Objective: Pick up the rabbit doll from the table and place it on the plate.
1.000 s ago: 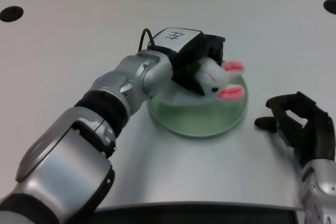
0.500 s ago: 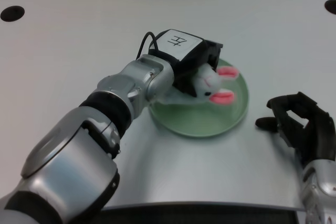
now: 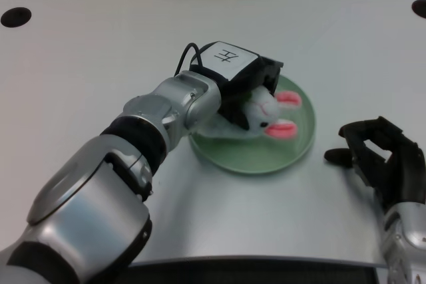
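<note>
The left hand reaches over the green plate from the left, its black fingers closed around the body of the rabbit doll. The white doll lies on its side over the far left part of the plate, head to the right, both pink-lined ears pointing right. Whether it rests on the plate or hangs just above it cannot be told. On the back of the hand a white panel carries 1 black handwritten character, seemingly "左". The plate sits on the white counter, near the middle.
</note>
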Available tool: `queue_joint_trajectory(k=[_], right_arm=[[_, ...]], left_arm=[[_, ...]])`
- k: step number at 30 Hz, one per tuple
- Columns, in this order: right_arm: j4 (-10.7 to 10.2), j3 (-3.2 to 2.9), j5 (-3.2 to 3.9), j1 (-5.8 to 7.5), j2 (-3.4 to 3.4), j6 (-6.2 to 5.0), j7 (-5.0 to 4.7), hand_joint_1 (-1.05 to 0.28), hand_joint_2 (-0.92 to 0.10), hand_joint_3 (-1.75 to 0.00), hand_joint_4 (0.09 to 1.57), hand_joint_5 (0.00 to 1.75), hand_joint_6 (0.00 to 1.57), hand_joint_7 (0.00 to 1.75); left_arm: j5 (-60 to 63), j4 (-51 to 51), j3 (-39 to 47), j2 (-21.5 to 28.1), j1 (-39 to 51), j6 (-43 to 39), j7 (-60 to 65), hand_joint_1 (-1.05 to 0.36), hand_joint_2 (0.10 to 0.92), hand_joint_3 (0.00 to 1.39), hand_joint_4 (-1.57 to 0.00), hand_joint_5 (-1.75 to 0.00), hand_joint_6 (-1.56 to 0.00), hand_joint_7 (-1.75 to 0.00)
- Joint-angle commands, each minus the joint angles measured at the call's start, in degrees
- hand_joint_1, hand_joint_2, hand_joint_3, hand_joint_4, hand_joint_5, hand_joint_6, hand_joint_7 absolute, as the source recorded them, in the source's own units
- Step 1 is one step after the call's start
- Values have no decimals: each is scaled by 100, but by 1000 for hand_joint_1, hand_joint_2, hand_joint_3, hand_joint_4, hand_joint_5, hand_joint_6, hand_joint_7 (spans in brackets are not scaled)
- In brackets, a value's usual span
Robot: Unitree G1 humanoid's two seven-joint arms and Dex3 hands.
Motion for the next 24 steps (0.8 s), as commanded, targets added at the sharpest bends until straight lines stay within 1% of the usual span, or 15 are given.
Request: queue_joint_trajectory(k=[1, 2, 3, 4, 5, 6, 7, 8, 9, 10, 13, 16, 18, 21, 24], right_arm=[[-54, -1, 33, 13, 36, 64, -42, -743, -921, -160, 861, 863, 795, 1204], [-49, 1, 35, 15, 32, 54, -34, -744, -921, -160, 860, 862, 795, 1204], [-42, 1, 37, 17, 29, 41, -26, -745, -921, -161, 860, 861, 794, 1204], [-37, 2, 39, 18, 27, 33, -21, -746, -921, -161, 860, 861, 792, 1204], [-36, 8, 28, 17, 26, 26, -30, -745, -921, -161, 860, 860, 789, 1203], [-37, 13, 20, 16, 26, 25, -38, -743, -921, -163, 859, 859, 785, 1203], [-21, 11, 31, 11, 25, 1, -20, -742, -921, -164, 859, 858, 783, 1203], [5, 11, 32, 4, 20, -31, -10, -739, -921, -165, 863, 860, 782, 1205], [28, 3, 50, -3, 20, -53, 8, -738, -921, -166, 864, 861, 780, 1205], [44, -3, 63, -8, 21, -66, 19, -738, -921, -166, 865, 861, 780, 1205], [46, -18, 80, -19, 32, -44, 8, -741, -921, -160, 863, 858, 790, 1205], [20, -6, 46, -23, 30, 19, -35, -742, -921, -158, 865, 856, 801, 1203], [14, 4, 29, -21, 26, 13, -44, -737, -921, -163, 861, 853, 796, 1201], [45, -10, 70, -31, 28, -19, 1, -734, -921, -164, 867, 857, 794, 1201], [97, -12, 63, -54, 18, -41, 8, -737, -921, -163, 869, 859, 796, 1201]], left_arm=[[-80, 30, 50, -12, -117, 37, -209, -699, 918, 23, -494, -1019, -445, -709], [-99, 25, 67, -14, -116, 45, -268, -735, 920, 31, -414, -936, -400, -622], [-112, 22, 81, -17, -115, 53, -313, -786, 920, 47, -295, -764, -336, -465], [-119, 19, 93, -19, -115, 58, -344, -818, 921, 57, -232, -637, -309, -343], [-65, 20, 51, -19, -125, 116, -358, -855, 921, 74, -173, -529, -255, -275], [-22, 20, 17, -18, -132, 160, -361, -909, 921, 110, -88, -352, -161, -201], [-4, 18, 3, -9, -139, 186, -382, -937, 921, 130, -45, -260, -114, -163], [-3, 16, 3, 4, -142, 201, -403, -977, 921, 153, -18, -106, -49, -89], [-10, 12, 9, 16, -143, 208, -418, -997, 921, 167, -9, -54, -24, -45], [-14, 9, 13, 23, -143, 213, -428, -1017, 921, 185, -3, -21, -9, -18], [-40, -4, 42, 52, -126, 220, -418, -1043, 921, 207, 0, -2, 0, -2], [5, -22, 7, 101, -131, 258, -391, -1048, 921, 235, 1, 1, 1, 1], [-6, -40, 24, 154, -127, 222, -356, -1048, 921, 247, 1, 1, 1, 1], [-104, -115, 133, 322, -146, 80, -376, -1048, 921, 290, 1, 1, 1, 1], [-150, -194, 200, 462, -151, -8, -420, -1048, 921, 320, 1, 1, 1, 1]])
